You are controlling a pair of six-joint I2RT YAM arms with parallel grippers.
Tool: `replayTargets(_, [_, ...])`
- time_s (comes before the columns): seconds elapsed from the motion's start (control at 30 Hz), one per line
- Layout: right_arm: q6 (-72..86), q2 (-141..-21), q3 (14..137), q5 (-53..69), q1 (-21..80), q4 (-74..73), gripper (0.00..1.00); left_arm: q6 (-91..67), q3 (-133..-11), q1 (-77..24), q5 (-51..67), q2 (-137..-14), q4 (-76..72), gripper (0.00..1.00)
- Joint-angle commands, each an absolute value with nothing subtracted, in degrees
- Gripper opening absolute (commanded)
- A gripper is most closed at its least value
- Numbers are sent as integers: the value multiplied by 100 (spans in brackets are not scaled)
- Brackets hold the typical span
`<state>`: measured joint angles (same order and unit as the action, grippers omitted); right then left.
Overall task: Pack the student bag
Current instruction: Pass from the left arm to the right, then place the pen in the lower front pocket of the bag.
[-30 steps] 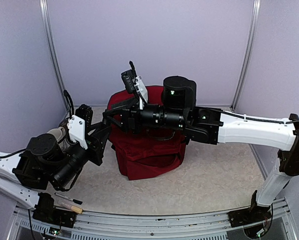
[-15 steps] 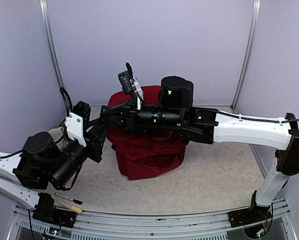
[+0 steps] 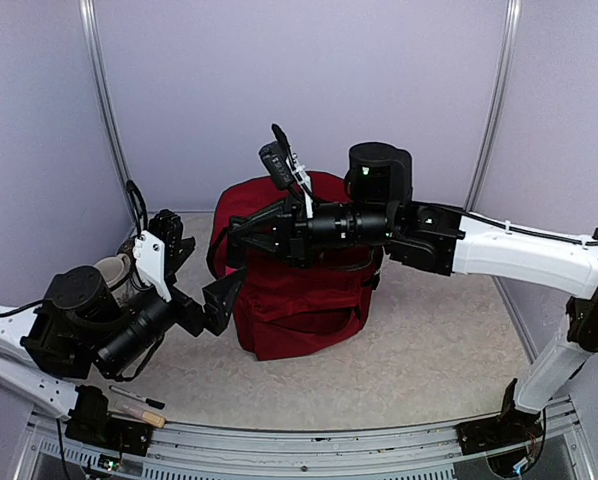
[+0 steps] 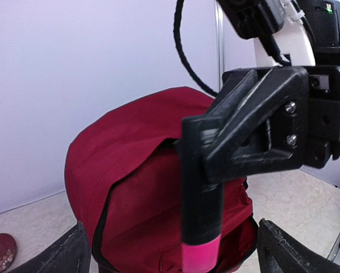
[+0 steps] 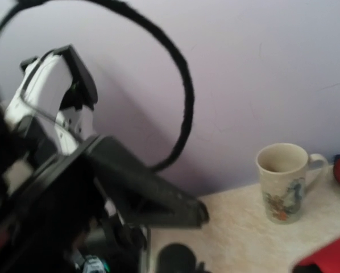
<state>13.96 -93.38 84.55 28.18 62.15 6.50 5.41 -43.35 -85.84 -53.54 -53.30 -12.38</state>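
As the top view shows it, the bag stands upright in the middle of the table with its mouth facing the front, I judge so that things can be put in from the front. The right gripper reaches across to the bag's upper left edge. The left gripper is just beside it with its jaws spread wide — a position that looks like a handing-over between the two arms. The bag is of dark red cloth, soft and a little sagging, with a rounded top and a front pocket, and the table is pale and speckled. A mug stands beside the left arm and some pens lie at the near edge. From the left wrist, the left fingers appear at both lower corners, far from each other and holding nothing. Between them the right gripper pinches a marker by its upper end, so it hangs straight down in front of the bag — a dark, hard stick with a pink end, smooth against the woven cloth. From the right wrist the picture is blurred and I cannot read the jaws there. The mug is clear: cream ceramic with a painted figure and a handle. A red corner low at the right is probably the bag.
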Motion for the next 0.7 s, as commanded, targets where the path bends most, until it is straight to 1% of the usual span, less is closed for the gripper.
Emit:
replayTargets(0.0, [-392, -8535, 8231, 3084, 6136, -918, 0, -361, -4384, -8152, -4172, -5016, -412, 99])
replayTargets(0.1, [-1552, -8185, 7815, 3185, 6137, -1660, 0, -1041, -4325, -7348, -3193, -4816, -114, 99])
replayTargets(0.17, [-2151, -7996, 7466, 2997, 6135, -1892, 0, -1432, -4297, -6749, -2954, -4805, 164, 99])
replayTargets(0.33, [-3144, -7947, 6996, 1693, 6135, -1957, 0, -2169, -4497, -5401, -2211, -5209, 1033, 99])
replayTargets(0.47, [-3596, -8413, 7319, 923, 6137, -2381, 0, -2494, -4557, -5004, -2036, -5455, 1375, 99])
replayTargets(0.67, [-3773, -9290, 7929, 222, 6135, -3772, 0, -3163, -4502, -4749, -2310, -5545, 2066, 99])
